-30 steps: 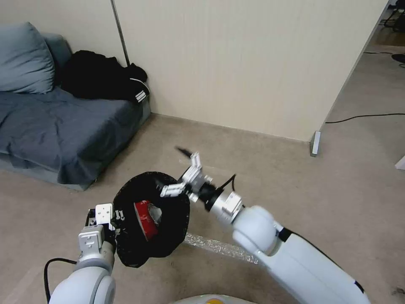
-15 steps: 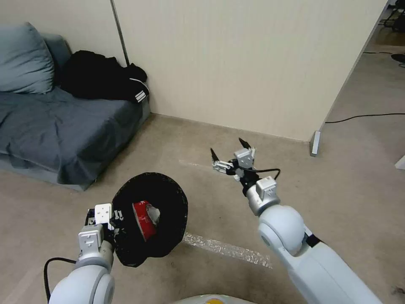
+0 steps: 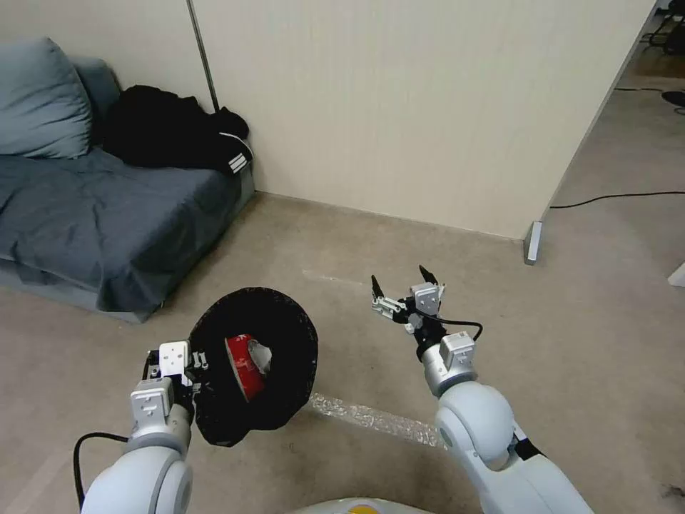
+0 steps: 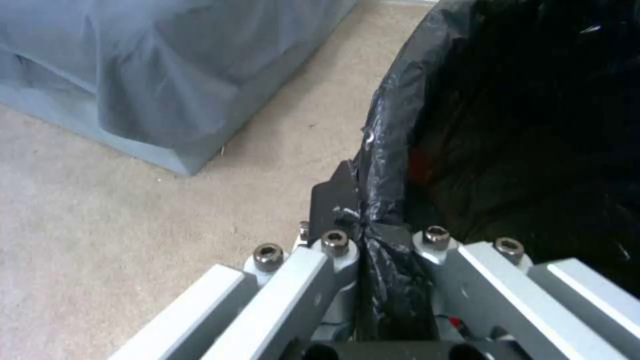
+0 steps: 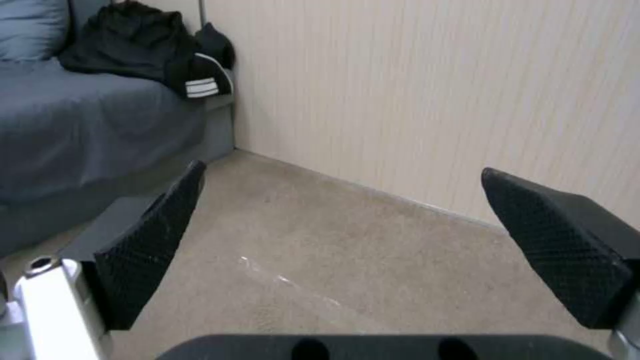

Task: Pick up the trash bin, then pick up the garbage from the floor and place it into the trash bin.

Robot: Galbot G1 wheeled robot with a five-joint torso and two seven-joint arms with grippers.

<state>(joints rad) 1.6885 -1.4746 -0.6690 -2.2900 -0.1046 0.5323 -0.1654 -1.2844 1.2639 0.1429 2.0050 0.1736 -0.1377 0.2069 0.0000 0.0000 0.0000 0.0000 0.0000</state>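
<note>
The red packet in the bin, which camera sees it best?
The head view: the red packet lies in plain sight inside the trash bin. The left wrist view catches just a red glint; the right wrist view faces wall and floor.

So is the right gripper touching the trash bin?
Apart. The head view shows bare floor between the open right gripper and the trash bin, which the left gripper holds.

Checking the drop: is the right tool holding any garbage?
No, the right tool is open and empty above the bare carpet.
</note>
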